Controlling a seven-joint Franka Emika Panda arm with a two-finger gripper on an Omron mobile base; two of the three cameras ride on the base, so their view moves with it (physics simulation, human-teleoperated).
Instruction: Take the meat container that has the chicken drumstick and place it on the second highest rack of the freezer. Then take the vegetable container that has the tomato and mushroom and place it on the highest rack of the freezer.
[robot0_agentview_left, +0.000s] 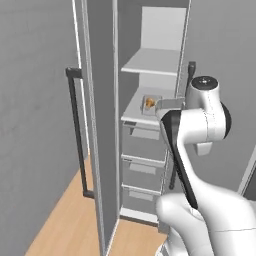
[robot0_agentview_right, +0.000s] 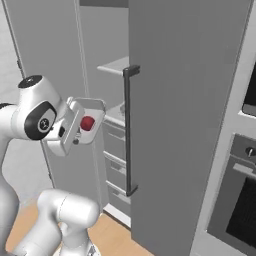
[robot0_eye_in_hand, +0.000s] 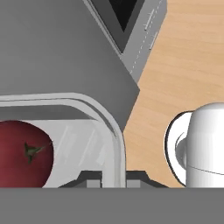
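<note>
Clear plastic vegetable container sits in my pincer — rim clamped between the dark finger tips at the bottom of the hand view, jaws clenched on its edge. Inside it I see the tomato, red with a small green stem scar, lying against the container floor; from the right base camera it shows as a red ball through the tray. I cannot make out the mushroom from these views.

Meat container is already on the second highest rack of the freezer, with the chicken drumstick a small golden-brown lump in it. Highest rack above it is bare light grey. Drawers stack below the second rack.

Arm pose — elbow folded high, white forearm reaching across in front of the open freezer cabinet, hand turned so the container stands nearly upright, held well out from the shelves and roughly level with the second rack. Freezer door stands open to the left in the left base view, dark bar handle on it. Black-fronted oven is to the right in the right base view. Wood floor shows under the hand. No readable writing or labels anywhere.
</note>
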